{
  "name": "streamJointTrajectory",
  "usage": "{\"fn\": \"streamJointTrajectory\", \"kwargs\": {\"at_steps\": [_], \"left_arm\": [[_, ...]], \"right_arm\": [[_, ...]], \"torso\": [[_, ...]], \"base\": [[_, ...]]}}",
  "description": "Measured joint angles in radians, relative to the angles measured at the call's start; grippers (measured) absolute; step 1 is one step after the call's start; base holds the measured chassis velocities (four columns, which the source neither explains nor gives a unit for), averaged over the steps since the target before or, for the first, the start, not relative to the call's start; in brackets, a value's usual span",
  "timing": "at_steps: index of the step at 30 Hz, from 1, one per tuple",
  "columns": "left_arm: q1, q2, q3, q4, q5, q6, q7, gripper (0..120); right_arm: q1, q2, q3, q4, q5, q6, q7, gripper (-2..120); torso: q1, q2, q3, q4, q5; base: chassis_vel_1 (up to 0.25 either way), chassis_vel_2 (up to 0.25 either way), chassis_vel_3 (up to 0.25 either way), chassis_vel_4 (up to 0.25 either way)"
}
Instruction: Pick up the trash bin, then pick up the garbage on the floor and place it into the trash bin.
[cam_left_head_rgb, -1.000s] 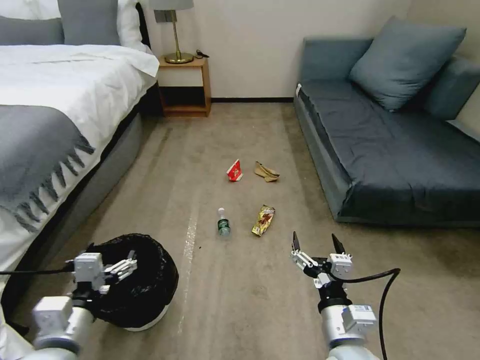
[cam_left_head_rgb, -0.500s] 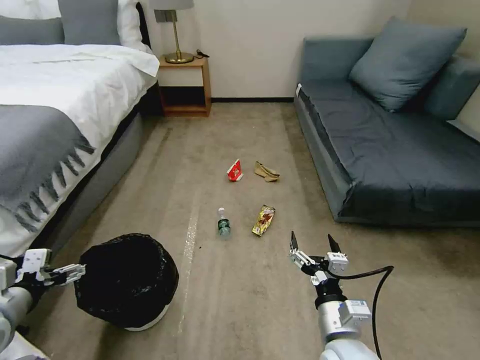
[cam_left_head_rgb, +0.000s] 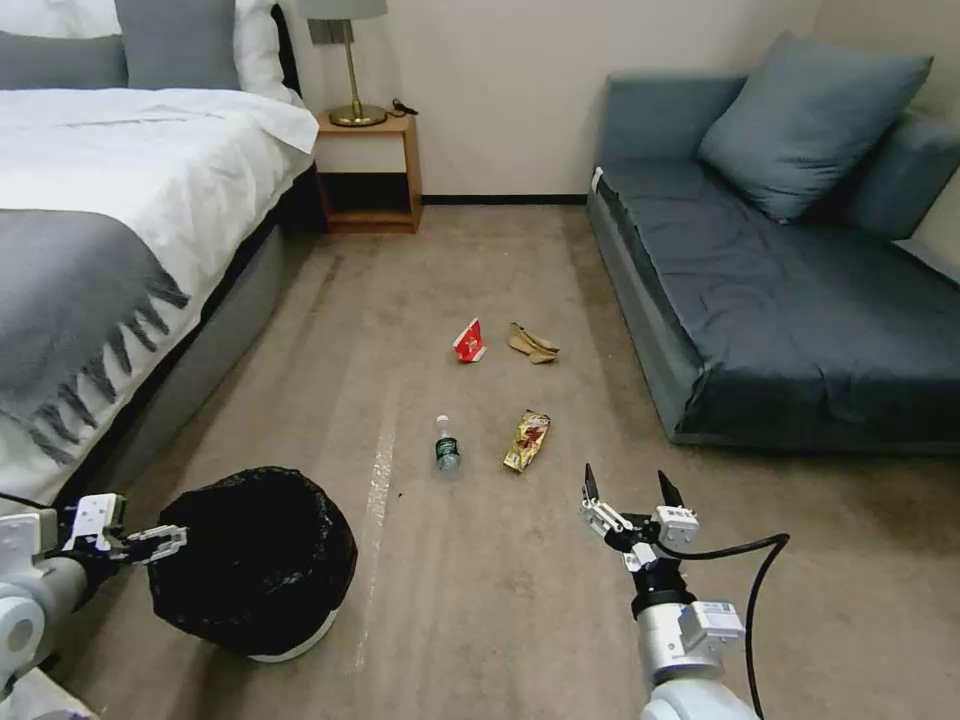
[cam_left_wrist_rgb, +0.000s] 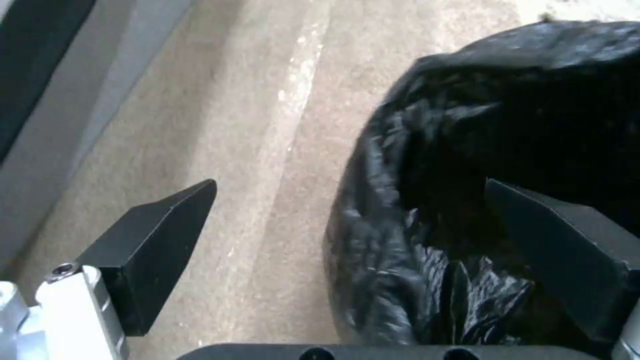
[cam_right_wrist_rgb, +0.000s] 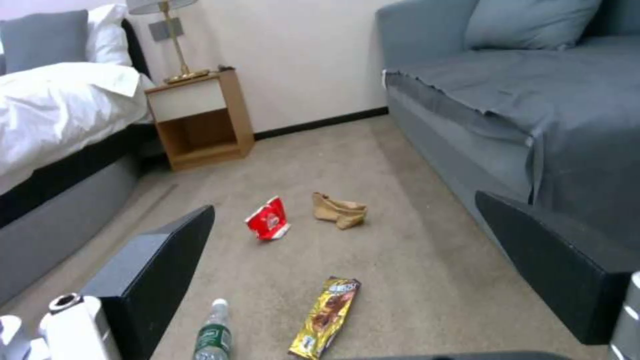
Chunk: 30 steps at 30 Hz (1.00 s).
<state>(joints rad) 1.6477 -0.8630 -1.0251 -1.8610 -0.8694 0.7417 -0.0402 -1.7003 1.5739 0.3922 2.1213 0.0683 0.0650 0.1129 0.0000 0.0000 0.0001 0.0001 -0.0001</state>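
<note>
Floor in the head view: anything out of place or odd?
Four litter items lie loose on the carpet between bed and sofa: a bottle on its side, a gold snack wrapper, a red-white packet and crumpled tan paper. The trash bin stands upright; the open left gripper straddles its bag-lined rim. Nothing spilled.

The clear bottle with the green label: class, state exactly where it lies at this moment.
In the head view the bottle lies on the carpet near mid-floor, just left of the gold-brown snack wrapper, beyond the trash bin and nearer than the red-white packet.
</note>
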Motion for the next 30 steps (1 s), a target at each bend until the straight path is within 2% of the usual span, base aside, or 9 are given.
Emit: {"fn": "streamJointTrajectory", "kwargs": {"at_steps": [3, 11, 15, 19, 21, 23, 24, 28, 30], "left_arm": [[-0.027, 0.001, 0.014, 0.05, -0.021, -0.001, -0.003, 98], [-0.059, -0.022, 0.036, 0.096, -0.023, -0.004, -0.004, 90], [-0.068, -0.025, 0.052, 0.11, 0.0, -0.005, 0.005, 77], [-0.077, -0.032, 0.092, 0.11, 0.047, -0.005, 0.033, 59], [-0.078, -0.032, 0.1, 0.11, 0.053, -0.005, 0.035, 55], [-0.077, -0.032, 0.119, 0.11, 0.072, -0.006, 0.038, 44], [-0.077, -0.032, 0.119, 0.11, 0.072, -0.006, 0.038, 44], [-0.069, -0.03, 0.118, 0.11, 0.085, -0.007, 0.039, 26], [-0.068, -0.031, 0.116, 0.109, 0.084, -0.007, 0.039, 22]], "right_arm": [[-0.001, 0.005, -0.002, 0.01, -0.006, 0.0, 0.001, 100], [-0.018, 0.014, -0.012, 0.032, -0.01, -0.001, 0.004, 100], [-0.018, 0.015, -0.016, 0.036, -0.015, -0.001, 0.004, 100], [-0.019, 0.014, -0.018, 0.041, -0.016, 0.0, 0.004, 100], [-0.021, 0.013, -0.017, 0.042, -0.016, 0.0, 0.004, 100], [-0.025, 0.011, -0.014, 0.044, -0.015, 0.003, 0.004, 100], [-0.025, 0.011, -0.014, 0.044, -0.015, 0.003, 0.004, 100], [-0.026, 0.006, -0.008, 0.047, -0.01, 0.003, 0.004, 100], [-0.025, 0.006, -0.008, 0.047, -0.009, 0.003, 0.004, 100]], "torso": [[0.0, 0.0, 0.0, 0.0, 0.0], [0.0, 0.0, 0.0, 0.0, 0.0], [0.0, 0.0, 0.0, 0.0, 0.0], [0.0, 0.0, 0.0, -0.0001, 0.0001], [0.0, 0.0, 0.0, -0.0001, 0.0001], [0.0, 0.0, 0.0, -0.0001, 0.0001], [0.0, 0.0, 0.0, -0.0001, 0.0001], [0.0, 0.0, 0.0, -0.0002, 0.0003], [0.0, 0.0, 0.0, 0.0, 0.0003]], "base": [[0.0, 0.0, 0.0, 0.0], [0.0, 0.0, 0.0, 0.0], [0.0, 0.0, 0.0, 0.0], [0.0, 0.0, 0.0, 0.0], [0.0, 0.0, 0.0, 0.0], [0.0, 0.0, 0.0, 0.0], [0.0, 0.0, 0.0, 0.0], [0.0, 0.0, 0.0, 0.0], [0.0, 0.0, 0.0, 0.0]]}}
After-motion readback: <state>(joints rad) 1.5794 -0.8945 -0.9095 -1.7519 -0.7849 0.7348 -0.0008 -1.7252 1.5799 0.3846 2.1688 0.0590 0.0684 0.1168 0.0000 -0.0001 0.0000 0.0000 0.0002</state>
